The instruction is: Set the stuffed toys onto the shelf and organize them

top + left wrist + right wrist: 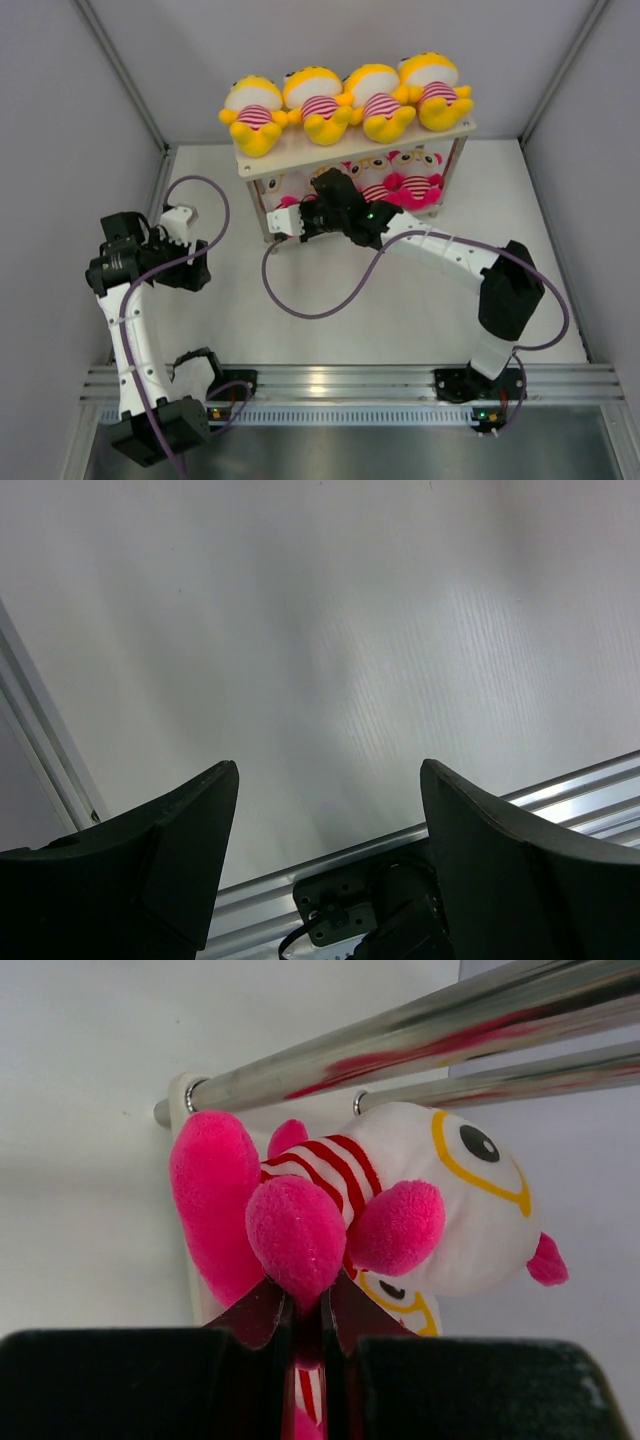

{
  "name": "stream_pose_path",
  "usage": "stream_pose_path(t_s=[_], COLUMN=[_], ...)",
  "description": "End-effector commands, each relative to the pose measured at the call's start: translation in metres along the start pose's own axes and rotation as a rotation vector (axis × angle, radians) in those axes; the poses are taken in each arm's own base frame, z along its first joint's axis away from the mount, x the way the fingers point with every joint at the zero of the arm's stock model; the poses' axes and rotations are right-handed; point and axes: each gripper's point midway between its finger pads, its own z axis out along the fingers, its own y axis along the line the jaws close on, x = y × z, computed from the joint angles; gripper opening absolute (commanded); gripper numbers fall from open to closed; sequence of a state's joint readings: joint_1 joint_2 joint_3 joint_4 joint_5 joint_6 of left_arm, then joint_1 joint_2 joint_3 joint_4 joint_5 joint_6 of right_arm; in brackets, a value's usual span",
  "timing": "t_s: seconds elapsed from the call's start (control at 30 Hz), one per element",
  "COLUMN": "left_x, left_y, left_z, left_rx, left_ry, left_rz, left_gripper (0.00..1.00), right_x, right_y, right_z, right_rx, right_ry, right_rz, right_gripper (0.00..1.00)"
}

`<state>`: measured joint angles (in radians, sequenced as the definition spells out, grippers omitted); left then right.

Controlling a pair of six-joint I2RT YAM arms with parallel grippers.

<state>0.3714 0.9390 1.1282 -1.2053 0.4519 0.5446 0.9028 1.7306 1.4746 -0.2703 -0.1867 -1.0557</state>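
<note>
The shelf (300,157) stands at the back of the table. Several yellow stuffed toys (316,102) sit in a row on its top board. Pink toys (412,180) with white faces show on the lower tier. My right gripper (318,196) reaches in at the left part of that lower tier. In the right wrist view it (308,1295) is shut on a pink limb of a pink stuffed toy (420,1190) with a striped shirt, just below the shelf's metal rods (420,1045). My left gripper (188,270) hangs open over the left of the table, holding nothing (330,780).
Grey walls close in the table on the left, back and right. A purple cable (300,300) loops across the table in front of the shelf. An aluminium rail (340,380) with both arm bases runs along the near edge.
</note>
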Motion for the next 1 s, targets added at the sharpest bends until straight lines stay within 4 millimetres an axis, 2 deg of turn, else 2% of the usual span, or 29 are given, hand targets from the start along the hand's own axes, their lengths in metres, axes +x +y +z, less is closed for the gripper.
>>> stream_pose_path(t_s=[0.0, 0.1, 0.27, 0.3, 0.53, 0.67, 0.7, 0.83, 0.97], left_x=[0.000, 0.000, 0.001, 0.001, 0.003, 0.006, 0.006, 0.007, 0.006], left_y=[-0.001, -0.001, 0.001, 0.001, 0.005, 0.005, 0.006, 0.008, 0.008], left_z=[0.002, 0.003, 0.004, 0.004, 0.005, 0.007, 0.007, 0.007, 0.007], left_rx=[0.012, 0.012, 0.009, 0.010, -0.006, -0.008, -0.011, -0.018, -0.021], left_ry=[0.002, 0.006, 0.012, 0.014, 0.032, 0.046, 0.047, 0.055, 0.056], left_rz=[-0.003, -0.007, -0.012, -0.013, -0.030, -0.039, -0.043, -0.055, -0.060], left_gripper=[0.79, 0.79, 0.79, 0.79, 0.79, 0.79, 0.79, 0.79, 0.79], right_x=[-0.028, -0.023, -0.022, -0.016, -0.006, 0.010, 0.011, 0.028, 0.043], right_y=[-0.047, -0.052, -0.047, -0.048, -0.034, -0.013, -0.016, -0.006, -0.001], right_z=[0.005, 0.012, 0.019, 0.019, 0.038, 0.052, 0.054, 0.062, 0.061], right_rx=[0.088, 0.083, 0.034, 0.037, -0.025, -0.085, -0.068, -0.080, -0.074], right_ry=[-0.147, -0.185, -0.294, -0.297, -0.362, -0.367, -0.377, -0.361, -0.343], right_rz=[-0.039, -0.020, 0.051, 0.069, 0.137, 0.197, 0.193, 0.238, 0.279], right_gripper=[0.00, 0.00, 0.00, 0.00, 0.00, 0.00, 0.00, 0.00, 0.00])
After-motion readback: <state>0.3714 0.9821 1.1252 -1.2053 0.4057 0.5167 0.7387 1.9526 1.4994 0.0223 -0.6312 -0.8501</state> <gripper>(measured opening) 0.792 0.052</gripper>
